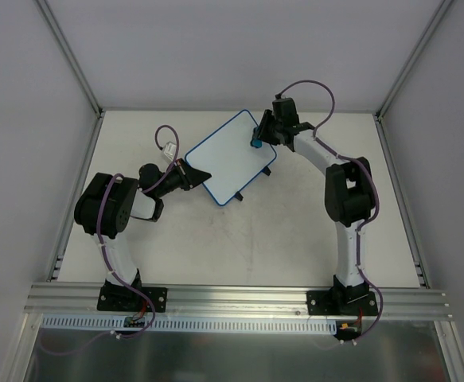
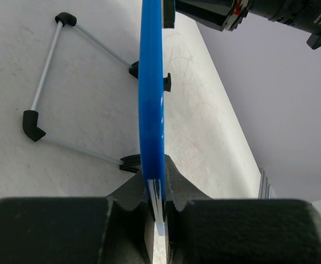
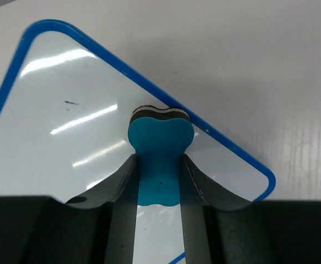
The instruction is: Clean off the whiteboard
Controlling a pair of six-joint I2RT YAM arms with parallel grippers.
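Note:
The whiteboard point(image 1: 228, 155), white with a blue rim, lies tilted at the back middle of the table. My left gripper point(image 1: 190, 174) is shut on its left rim, which shows edge-on in the left wrist view point(image 2: 151, 110). My right gripper point(image 1: 257, 137) is shut on a small blue eraser point(image 3: 159, 146) and presses it on the board's face near the right rim. The board point(image 3: 66, 110) is almost bare, with one small blue mark point(image 3: 71, 102) left of the eraser.
The board's wire stand with black feet point(image 2: 33, 125) rests on the white table point(image 1: 255, 239) under the board. Grey walls close the sides and back. An aluminium rail point(image 1: 239, 298) runs along the near edge.

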